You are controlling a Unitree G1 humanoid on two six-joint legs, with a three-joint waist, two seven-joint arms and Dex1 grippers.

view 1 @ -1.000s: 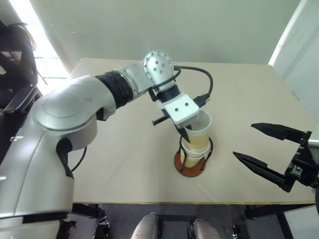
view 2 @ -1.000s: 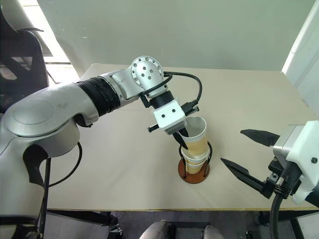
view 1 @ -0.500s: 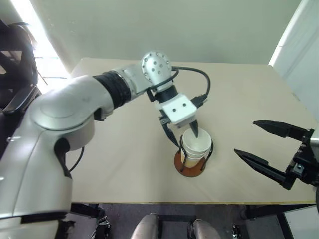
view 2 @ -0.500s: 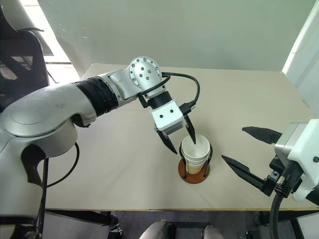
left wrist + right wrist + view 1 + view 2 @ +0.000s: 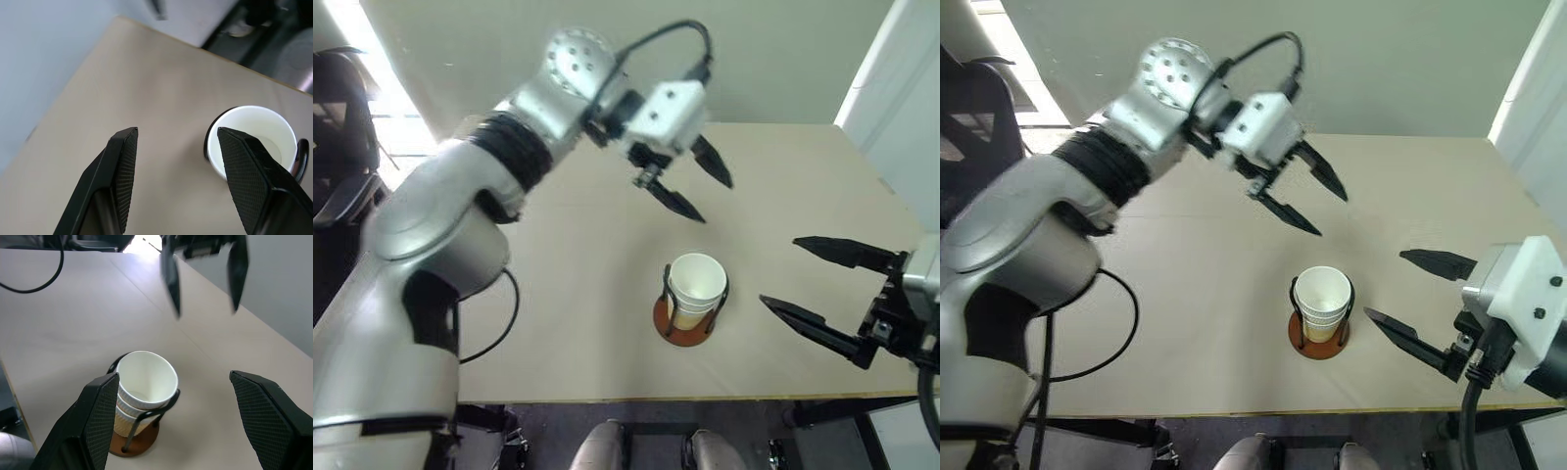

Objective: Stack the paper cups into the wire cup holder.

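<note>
The paper cups (image 5: 697,286) sit nested one inside another in the wire cup holder (image 5: 686,318), which stands on the tan table (image 5: 558,294) near its front edge, a little right of centre. The white rim and inside of the top cup face up; the tan sides of the lower cups show between the dark wire loops, and the reddish-brown disc base rests flat on the table.

The left gripper (image 5: 698,184) hangs in the air above and behind the holder, well apart from the cups — its jaws stand apart and hold nothing. In the left wrist view the two black fingers (image 5: 120,166) frame bare table, with the stacked cups beside one fingertip but clear of it.

The right gripper (image 5: 805,275) hovers high over the right part of the table, beside the holder and not touching it. Its jaws are spread wide and empty — in the right wrist view the holder and cups lie between its two fingers (image 5: 100,411), some way ahead of them.
</note>
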